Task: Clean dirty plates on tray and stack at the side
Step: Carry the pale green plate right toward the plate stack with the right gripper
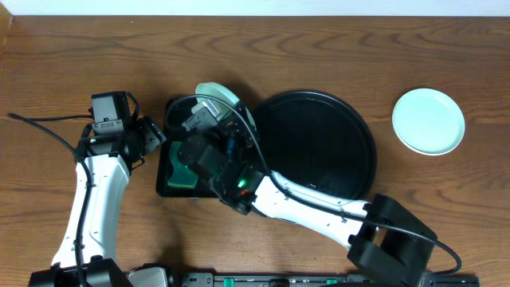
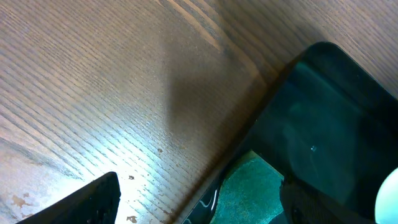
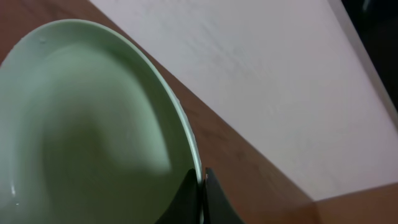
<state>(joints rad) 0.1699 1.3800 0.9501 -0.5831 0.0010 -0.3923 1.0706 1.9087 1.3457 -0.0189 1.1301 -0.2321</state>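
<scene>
The left arm (image 1: 94,191) reaches forward, its left gripper (image 1: 154,135) spread wide. The right arm (image 1: 319,209) stretches across leftward, the right gripper (image 3: 203,186) pinched on a mint green plate (image 3: 93,124) rim.

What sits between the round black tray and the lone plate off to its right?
Nothing: bare wood tabletop between tray and plate, per overhead view.

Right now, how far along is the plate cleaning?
Not done yet: the round tray is bare and a pale plate sits on the table at right. In hand: the right gripper pinches a mint plate by its rim over the sponge tray. Left: set it with the pale plate. I see no third plate.
</scene>
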